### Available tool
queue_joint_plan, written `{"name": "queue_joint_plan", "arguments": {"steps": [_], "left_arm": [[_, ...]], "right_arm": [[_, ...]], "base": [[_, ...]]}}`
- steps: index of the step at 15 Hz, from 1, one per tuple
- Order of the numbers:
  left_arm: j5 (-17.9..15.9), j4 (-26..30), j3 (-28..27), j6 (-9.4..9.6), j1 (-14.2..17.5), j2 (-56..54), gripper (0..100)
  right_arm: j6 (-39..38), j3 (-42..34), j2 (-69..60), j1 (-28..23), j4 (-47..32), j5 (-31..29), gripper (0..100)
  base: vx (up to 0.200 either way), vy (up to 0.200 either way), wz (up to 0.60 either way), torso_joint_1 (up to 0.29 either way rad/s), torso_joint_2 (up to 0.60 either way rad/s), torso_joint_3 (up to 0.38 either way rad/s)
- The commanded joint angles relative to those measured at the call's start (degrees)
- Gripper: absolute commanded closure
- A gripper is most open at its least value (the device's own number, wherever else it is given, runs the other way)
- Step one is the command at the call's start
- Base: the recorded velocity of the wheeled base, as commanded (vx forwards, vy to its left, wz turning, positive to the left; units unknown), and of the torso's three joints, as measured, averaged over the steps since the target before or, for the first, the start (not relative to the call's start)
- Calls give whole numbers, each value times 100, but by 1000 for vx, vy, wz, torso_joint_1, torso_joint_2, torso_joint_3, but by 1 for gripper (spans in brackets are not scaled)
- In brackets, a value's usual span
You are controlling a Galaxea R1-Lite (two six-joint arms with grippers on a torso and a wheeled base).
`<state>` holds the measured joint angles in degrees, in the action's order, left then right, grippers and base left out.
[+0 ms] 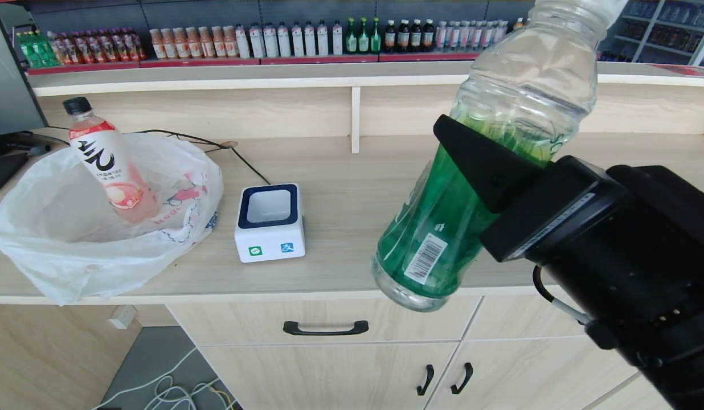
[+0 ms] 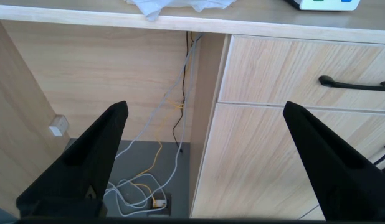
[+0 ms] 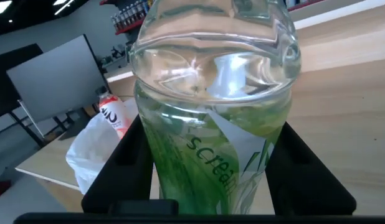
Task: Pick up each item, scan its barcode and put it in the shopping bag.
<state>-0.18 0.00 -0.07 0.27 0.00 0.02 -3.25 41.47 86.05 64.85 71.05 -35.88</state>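
My right gripper (image 1: pixel 500 171) is shut on a clear bottle with a green label (image 1: pixel 443 228), held tilted in the air above the counter's front edge, its barcode (image 1: pixel 425 257) facing out. In the right wrist view the green-label bottle (image 3: pixel 214 124) sits between the two black fingers (image 3: pixel 124 168). A white scanner box (image 1: pixel 269 222) with a dark blue rim stands on the counter left of the bottle. Further left, the white shopping bag (image 1: pixel 73 228) lies open with a pink drink bottle (image 1: pixel 110 165) leaning inside. My left gripper (image 2: pixel 205 155) hangs open below the counter, in front of the cabinet.
The wooden counter (image 1: pixel 352 188) has a raised back ledge and a thin upright divider (image 1: pixel 355 119). A black cable (image 1: pixel 215 145) runs behind the bag. Drawers with black handles (image 1: pixel 326 328) sit beneath. Shelves of drinks (image 1: pixel 272 40) line the back wall. Loose cables (image 2: pixel 149 186) lie on the floor.
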Motion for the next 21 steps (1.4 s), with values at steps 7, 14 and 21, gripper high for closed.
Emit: {"name": "queue_joint_plan", "arguments": {"steps": [7,14,21], "left_arm": [[1,0,-1,0,0,-2,0],[1,0,-1,0,0,-2,0],[1,0,7,0,0,-2,0]], "right_arm": [[-887,1073,-326,317,-1480,2,100],[-1265,1153,-590,326,-1937,2,100],[-1344,1153,-599,326,-1937,2,100]], "base": [[0,0,0,0,0,0],[0,0,0,0,0,0],[0,0,0,0,0,0]]}}
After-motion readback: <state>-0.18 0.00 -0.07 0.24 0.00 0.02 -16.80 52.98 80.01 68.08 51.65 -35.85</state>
